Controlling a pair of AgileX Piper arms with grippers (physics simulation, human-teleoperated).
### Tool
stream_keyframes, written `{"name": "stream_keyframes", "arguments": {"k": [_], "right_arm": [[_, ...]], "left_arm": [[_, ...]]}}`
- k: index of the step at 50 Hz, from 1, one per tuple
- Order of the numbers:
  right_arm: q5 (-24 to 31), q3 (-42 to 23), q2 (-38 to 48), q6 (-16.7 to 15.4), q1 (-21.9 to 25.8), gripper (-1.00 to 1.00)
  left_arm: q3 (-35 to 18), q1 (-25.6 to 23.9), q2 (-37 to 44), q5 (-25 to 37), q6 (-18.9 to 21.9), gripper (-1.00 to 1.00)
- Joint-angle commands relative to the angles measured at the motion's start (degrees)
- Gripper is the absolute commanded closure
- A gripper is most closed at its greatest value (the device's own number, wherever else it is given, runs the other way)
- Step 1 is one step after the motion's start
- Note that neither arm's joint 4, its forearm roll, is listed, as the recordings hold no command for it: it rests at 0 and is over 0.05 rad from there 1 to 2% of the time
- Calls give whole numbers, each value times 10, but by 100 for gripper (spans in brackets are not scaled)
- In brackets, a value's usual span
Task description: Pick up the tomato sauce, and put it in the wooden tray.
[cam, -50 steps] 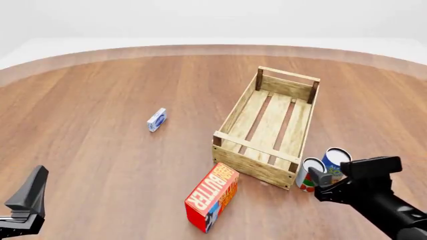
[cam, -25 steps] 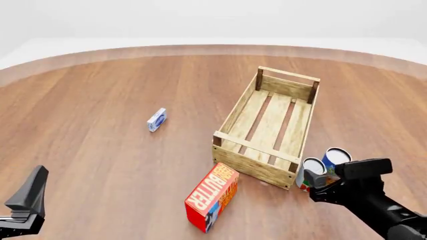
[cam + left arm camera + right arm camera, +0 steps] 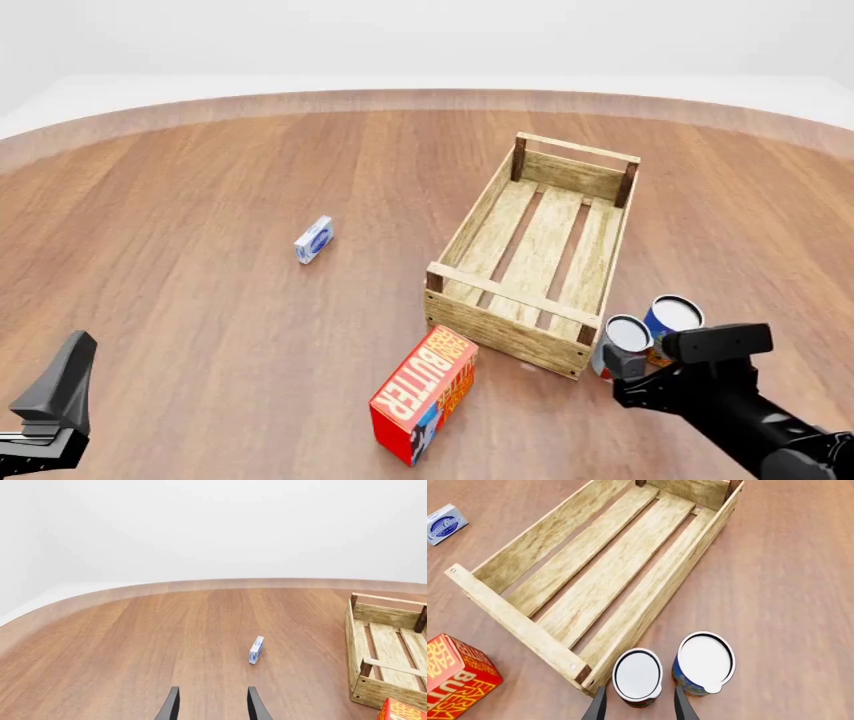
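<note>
The tomato sauce [image 3: 637, 676] [image 3: 623, 344] is a small can with a silvery-white top and a red label. It stands upright just outside the near right corner of the wooden tray [image 3: 513, 336] [image 3: 606, 575] [image 3: 373, 652]. My right gripper [image 3: 639, 704] [image 3: 630, 380] is open, close in front of the can, one finger on each side of its near edge. The tray holds nothing. My left gripper [image 3: 212, 709] [image 3: 54, 398] is open and empty, low at the near left, far from both.
A blue-and-yellow can [image 3: 705, 662] [image 3: 673, 318] stands touching or almost touching the tomato sauce on its right. A red-orange butter box [image 3: 424, 395] [image 3: 454, 672] lies before the tray's near left corner. A small blue-white box [image 3: 314, 239] [image 3: 256, 650] stands left of the tray.
My right arm has shifted left and lower in the front view, bringing its open gripper closer to the tomato sauce. The left arm and all objects have stayed put.
</note>
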Motion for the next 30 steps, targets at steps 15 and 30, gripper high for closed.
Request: {"name": "stream_keyframes", "arguments": {"k": [15,30], "right_arm": [[-41,-4,55,4,-1,-100],[-52,-10,74,6,3,-100]], "left_arm": [[0,0,0,0,0,-100],[0,0,0,0,0,-100]]}}
